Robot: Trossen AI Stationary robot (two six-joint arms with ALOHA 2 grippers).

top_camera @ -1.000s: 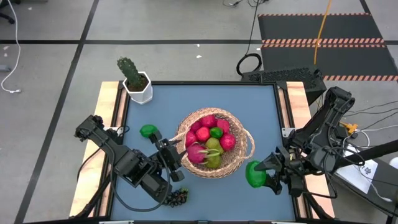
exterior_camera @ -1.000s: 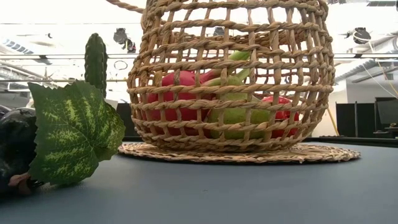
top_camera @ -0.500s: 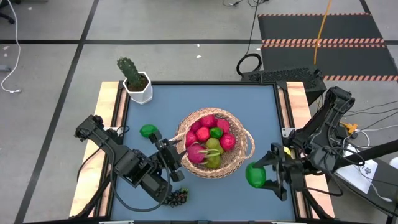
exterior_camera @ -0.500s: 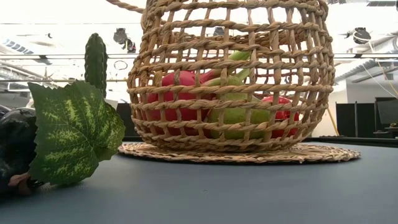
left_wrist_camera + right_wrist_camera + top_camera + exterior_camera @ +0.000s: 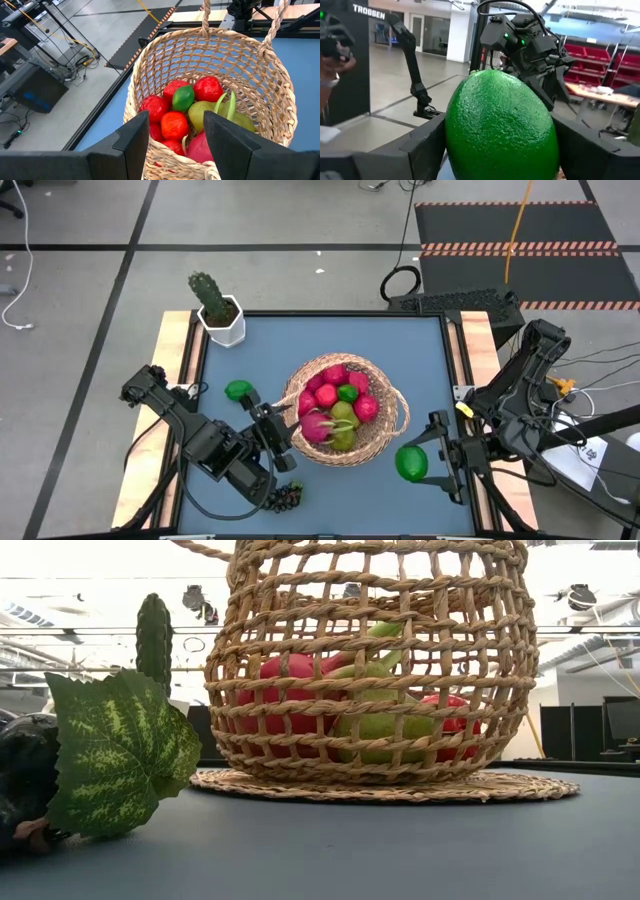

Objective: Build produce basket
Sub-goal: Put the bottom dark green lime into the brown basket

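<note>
My right claw (image 5: 428, 464) grips a round green lime (image 5: 411, 463); I should clear the tan wicker basket (image 5: 388, 430) rim before releasing.

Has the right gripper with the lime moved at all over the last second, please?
Yes. In the high view the right gripper, shut on the lime, has rolled about its own axis, still pointing left; the lime itself barely shifted.

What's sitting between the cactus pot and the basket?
In the high view, only bare blue table separates the cactus pot from the basket. A loose lime lies off to the side.
</note>
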